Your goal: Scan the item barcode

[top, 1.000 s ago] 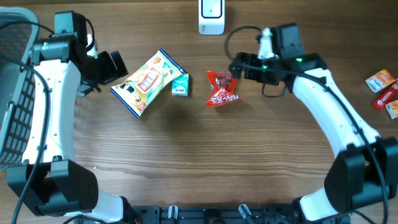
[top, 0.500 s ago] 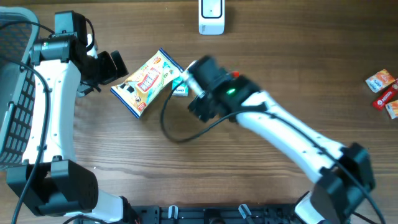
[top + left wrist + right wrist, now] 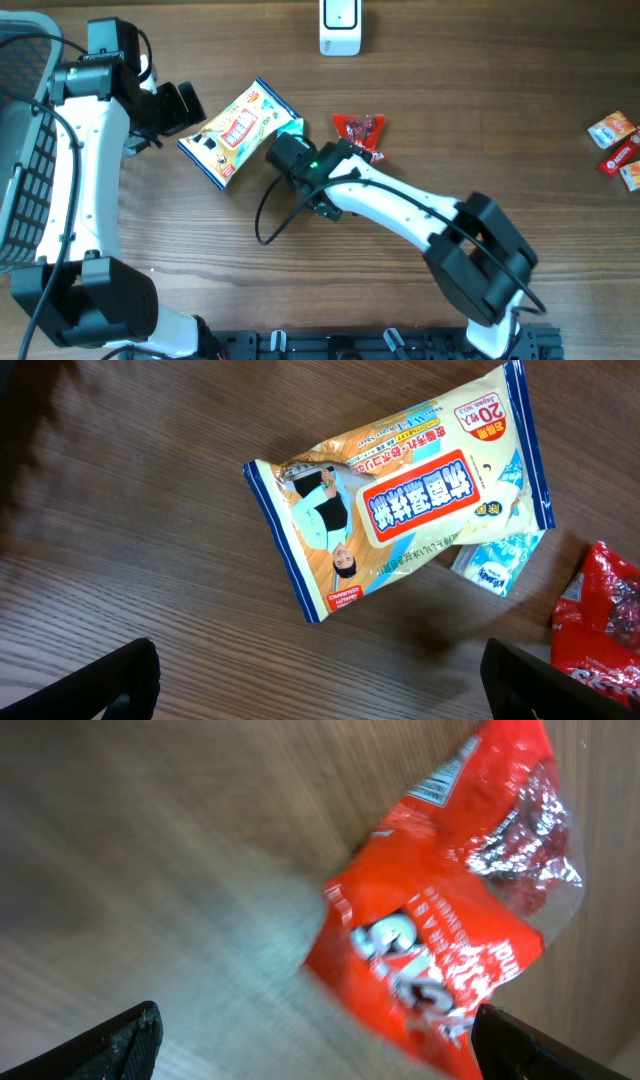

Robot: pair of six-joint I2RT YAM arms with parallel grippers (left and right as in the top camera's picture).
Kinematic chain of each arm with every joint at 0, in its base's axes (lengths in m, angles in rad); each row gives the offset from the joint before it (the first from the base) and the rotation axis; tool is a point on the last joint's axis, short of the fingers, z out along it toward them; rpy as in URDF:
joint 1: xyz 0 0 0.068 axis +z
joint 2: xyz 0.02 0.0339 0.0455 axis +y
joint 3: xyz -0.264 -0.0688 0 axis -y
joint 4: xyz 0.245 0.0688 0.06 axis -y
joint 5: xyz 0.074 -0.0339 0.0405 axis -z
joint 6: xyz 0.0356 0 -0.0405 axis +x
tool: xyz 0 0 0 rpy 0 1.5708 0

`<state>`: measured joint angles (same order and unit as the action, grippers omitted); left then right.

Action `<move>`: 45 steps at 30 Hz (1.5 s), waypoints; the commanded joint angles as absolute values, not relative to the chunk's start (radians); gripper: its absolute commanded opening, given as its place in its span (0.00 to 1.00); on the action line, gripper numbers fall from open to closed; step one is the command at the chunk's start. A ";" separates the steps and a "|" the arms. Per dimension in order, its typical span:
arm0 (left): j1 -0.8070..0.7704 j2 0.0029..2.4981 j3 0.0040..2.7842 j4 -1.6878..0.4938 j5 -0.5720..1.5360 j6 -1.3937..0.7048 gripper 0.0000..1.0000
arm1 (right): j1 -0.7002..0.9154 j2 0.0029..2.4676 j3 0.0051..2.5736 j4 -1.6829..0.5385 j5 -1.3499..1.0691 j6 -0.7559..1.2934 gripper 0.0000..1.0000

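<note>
surface [image 3: 200, 270]: wipes pack [image 3: 235, 130] flat, left fingers [image 3: 178, 108] wide just left of it | red packet [image 3: 358, 135] unheld right of the pack, right fingers [image 3: 115, 1040] wide near | we fear crinkly foil slipping | we find barcode facing up on red packet; right wrist view blurred; teal sachet [image 3: 495, 560] partly under pack

A grey plastic basket [image 3: 22, 180] stands at the left edge of the wooden table [image 3: 200, 260]. A flat pack of wet wipes [image 3: 400, 500] lies tilted on the table, its printed side up. A small light-blue packet [image 3: 495, 560] touches it and is partly covered by its edge. At the far right edge, three small packets [image 3: 622, 155] lie close together, well apart from the wipes.
</note>
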<state>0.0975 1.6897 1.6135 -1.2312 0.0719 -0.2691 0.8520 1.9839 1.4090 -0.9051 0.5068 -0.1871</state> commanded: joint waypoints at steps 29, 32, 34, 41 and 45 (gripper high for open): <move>0.100 1.697 1.607 -1.231 0.065 -0.278 1.00 | 0.673 2.008 1.419 -0.676 0.430 -0.024 0.04; 0.100 1.697 1.607 -1.231 0.065 -0.278 1.00 | 0.667 1.945 1.443 -0.677 0.299 -0.014 0.04; 0.100 1.697 1.607 -1.231 0.065 -0.278 1.00 | 0.653 1.891 1.463 -0.677 0.208 0.008 0.04; 0.100 1.697 1.607 -1.231 0.065 -0.278 1.00 | 0.492 1.639 1.479 -0.670 -0.198 0.072 0.04; 0.100 1.697 1.607 -1.231 0.065 -0.278 1.00 | 0.353 1.560 1.479 -0.679 -0.468 0.111 0.04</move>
<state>0.0975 1.6897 1.6135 -1.2312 0.0719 -0.2691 0.4637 1.6318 1.4544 -0.6754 -0.1390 0.0475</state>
